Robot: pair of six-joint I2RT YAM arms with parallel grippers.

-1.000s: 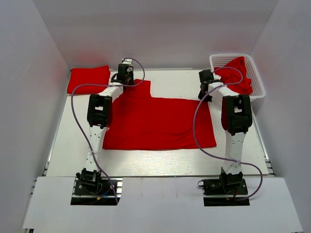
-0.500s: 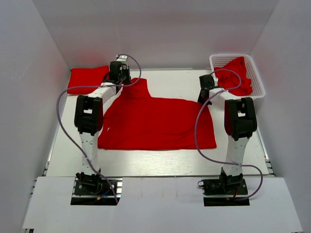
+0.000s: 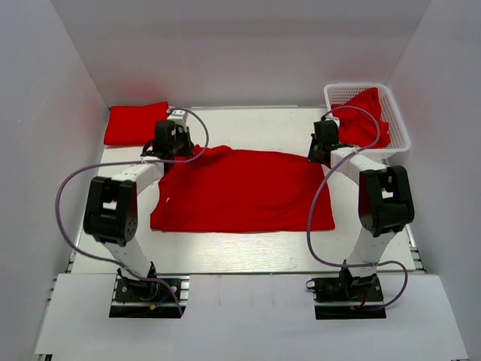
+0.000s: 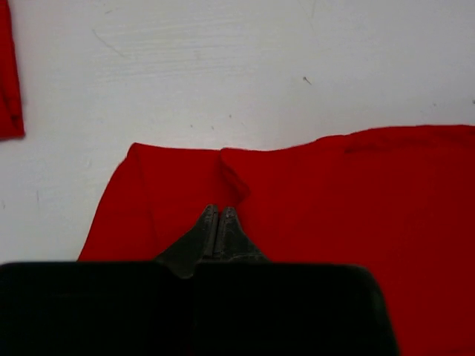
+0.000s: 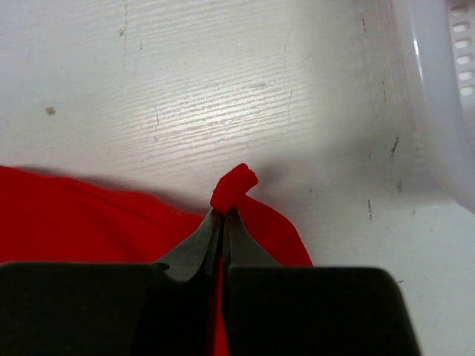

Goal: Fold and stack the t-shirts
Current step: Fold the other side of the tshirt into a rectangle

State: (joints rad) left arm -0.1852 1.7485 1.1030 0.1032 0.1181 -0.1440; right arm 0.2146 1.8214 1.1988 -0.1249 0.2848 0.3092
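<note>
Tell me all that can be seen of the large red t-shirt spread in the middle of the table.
The t-shirt is plain bright red soft cloth, spread mostly flat on the white table, roughly rectangular. The left gripper pinches its far left edge and the right gripper its far right corner, where the cloth bunches.

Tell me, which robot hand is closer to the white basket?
Right. The right gripper pinches the spread shirt just beside the basket; the left gripper is far across the table.

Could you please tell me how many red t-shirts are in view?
3: a spread t-shirt mid-table, a folded t-shirt far left, a bunched t-shirt in the basket; others possibly hidden.
</note>
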